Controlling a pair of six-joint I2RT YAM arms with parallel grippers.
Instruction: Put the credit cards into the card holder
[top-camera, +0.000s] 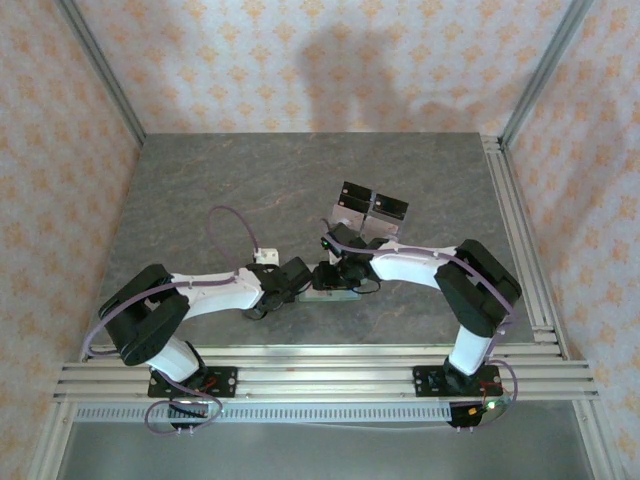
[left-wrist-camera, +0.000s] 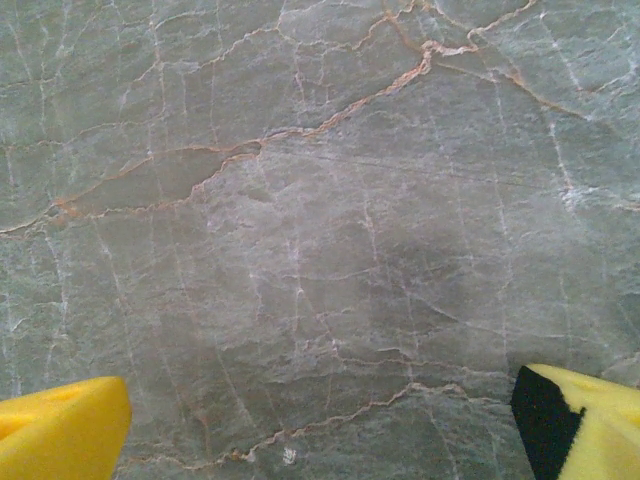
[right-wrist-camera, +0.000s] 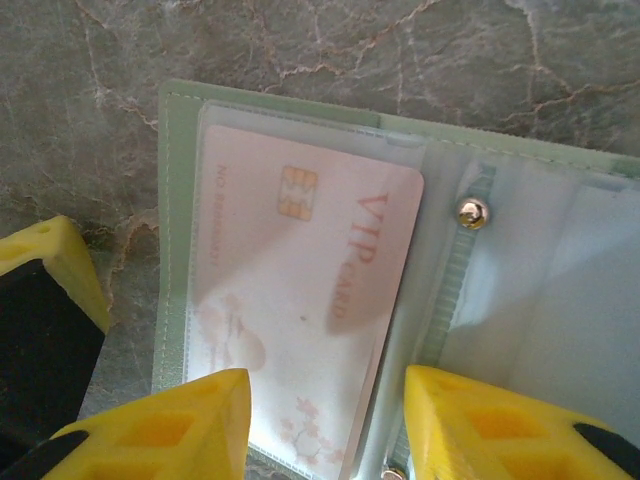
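Over on the left, the left gripper (left-wrist-camera: 320, 435) hung low over the grey marble table (left-wrist-camera: 320, 200). Its yellow fingers (left-wrist-camera: 60, 430) were spread wide, with only veined stone between them. From above, it sat just left of the card holder (right-wrist-camera: 178, 200), which lay near the middle of the table, folded open and flat. And there it was: a pale pink credit card (right-wrist-camera: 310, 280) marked VIP, chip uppermost, tucked inside the holder's clear left-hand sleeve, with the snap stud (right-wrist-camera: 472, 212) shining just to its right. The right gripper (right-wrist-camera: 325, 430) hovered directly over that card's near edge, its fingers parted and clamping nothing. Further back and to the right stood the clear acrylic stand (top-camera: 372, 205) with its two black panels, apart from the holder.
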